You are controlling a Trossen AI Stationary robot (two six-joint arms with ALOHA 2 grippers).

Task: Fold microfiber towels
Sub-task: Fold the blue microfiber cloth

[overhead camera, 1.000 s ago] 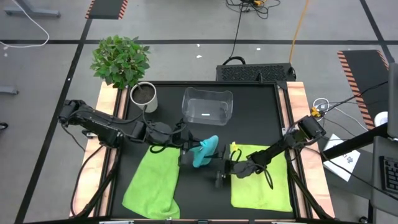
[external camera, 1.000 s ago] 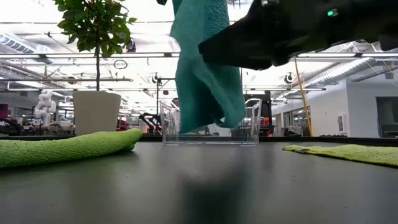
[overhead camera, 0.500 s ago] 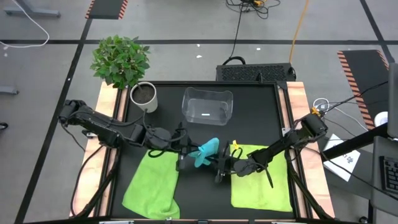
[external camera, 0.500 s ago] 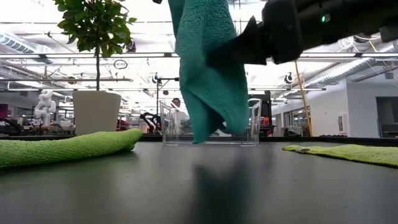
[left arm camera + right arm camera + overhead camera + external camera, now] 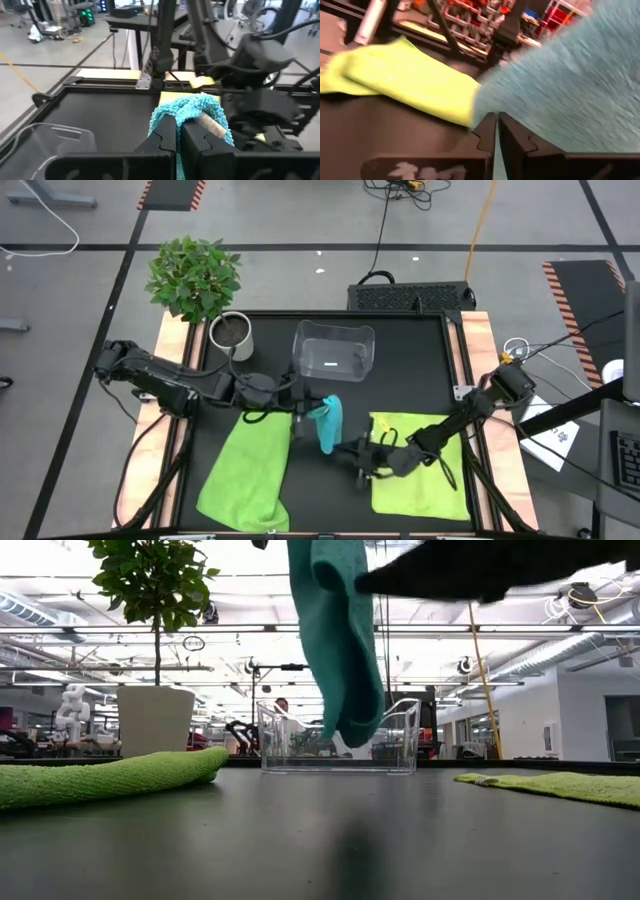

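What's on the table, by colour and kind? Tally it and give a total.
Lime-green towels: 2
Turquoise towel: 1, hanging off the table
Clear plastic bin: 1
Potted plant: 1
Total: 5

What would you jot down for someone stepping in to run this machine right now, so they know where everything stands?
Left gripper: shut on the turquoise towel, holding it up above the table's middle.
Right gripper: shut, right against the turquoise towel's lower part; whether it pinches cloth is not clear.
Left lime-green towel: lying on the table, one edge rolled over, not folded.
Right lime-green towel: flat under the right arm, not folded.
Clear bin: behind the towels, nothing in it.
Done: nothing folded yet.
Left: fold all three towels.
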